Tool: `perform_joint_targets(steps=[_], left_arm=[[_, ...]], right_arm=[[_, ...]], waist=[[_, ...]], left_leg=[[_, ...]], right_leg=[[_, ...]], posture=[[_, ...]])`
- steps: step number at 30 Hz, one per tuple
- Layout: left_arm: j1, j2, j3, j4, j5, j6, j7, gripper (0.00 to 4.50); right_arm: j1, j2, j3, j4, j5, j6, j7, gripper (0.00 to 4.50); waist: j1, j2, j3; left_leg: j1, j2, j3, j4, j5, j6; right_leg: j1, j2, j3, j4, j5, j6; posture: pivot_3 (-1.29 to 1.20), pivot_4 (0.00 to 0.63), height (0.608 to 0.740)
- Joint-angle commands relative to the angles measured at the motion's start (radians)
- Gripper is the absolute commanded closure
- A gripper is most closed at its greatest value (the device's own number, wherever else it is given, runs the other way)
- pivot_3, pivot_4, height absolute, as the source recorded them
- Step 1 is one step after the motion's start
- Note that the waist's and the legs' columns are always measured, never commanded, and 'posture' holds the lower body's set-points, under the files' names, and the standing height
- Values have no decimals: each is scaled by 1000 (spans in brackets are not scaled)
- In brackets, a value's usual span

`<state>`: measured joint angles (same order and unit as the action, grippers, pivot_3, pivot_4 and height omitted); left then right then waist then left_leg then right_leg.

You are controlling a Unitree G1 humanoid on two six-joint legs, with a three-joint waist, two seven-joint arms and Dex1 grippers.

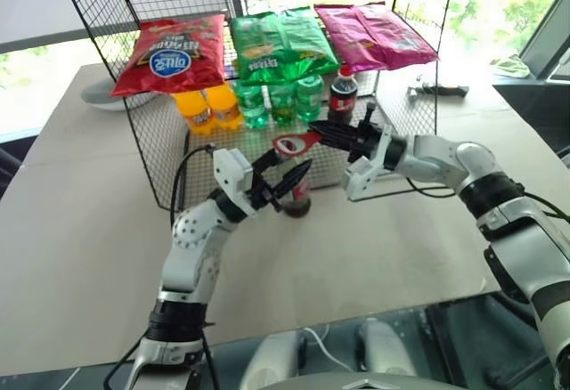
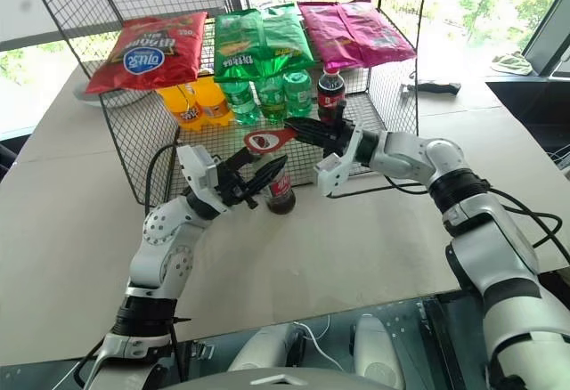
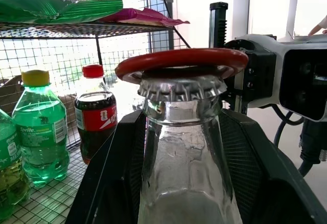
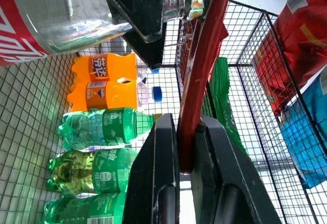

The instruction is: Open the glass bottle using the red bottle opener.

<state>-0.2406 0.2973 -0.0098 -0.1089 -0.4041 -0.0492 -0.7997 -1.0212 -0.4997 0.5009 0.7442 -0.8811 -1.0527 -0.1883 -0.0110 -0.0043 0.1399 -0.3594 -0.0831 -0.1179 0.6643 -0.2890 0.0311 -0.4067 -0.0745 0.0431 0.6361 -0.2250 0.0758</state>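
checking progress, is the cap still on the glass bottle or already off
Still on. The crimped metal cap sits on the glass bottle neck, with the red bottle opener ring resting over it.

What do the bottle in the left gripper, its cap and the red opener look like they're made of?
The glass bottle: clear glass, glossy; you see through its neck and it catches highlights. Its cap: likely metal, shiny silver with a crimped, fluted edge. The red bottle opener: smooth red surface with a soft sheen, perhaps plastic or painted metal; the look leaves that open.
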Motion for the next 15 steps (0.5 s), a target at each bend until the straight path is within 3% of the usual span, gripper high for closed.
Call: perform_joint_targets(steps=[1, 15], left_arm=[[10, 1, -48, 43, 39, 27, -4, 2485], [6, -3, -50, 55, 42, 22, -7, 2485]], right_arm=[[-56, -23, 1, -2, -39, 16, -26, 4500], [-105, -54, 18, 14, -123, 60, -181, 4500]], waist=[[0, 0, 0], [1, 0, 1]], left_leg=[[0, 0, 0, 0, 0, 0], [-1, 0, -1, 0, 0, 0]], right_leg=[[0, 0, 0, 0, 0, 0], [0, 0, 0, -1, 0, 0]], posture=[[0, 150, 740], [0, 150, 740]])
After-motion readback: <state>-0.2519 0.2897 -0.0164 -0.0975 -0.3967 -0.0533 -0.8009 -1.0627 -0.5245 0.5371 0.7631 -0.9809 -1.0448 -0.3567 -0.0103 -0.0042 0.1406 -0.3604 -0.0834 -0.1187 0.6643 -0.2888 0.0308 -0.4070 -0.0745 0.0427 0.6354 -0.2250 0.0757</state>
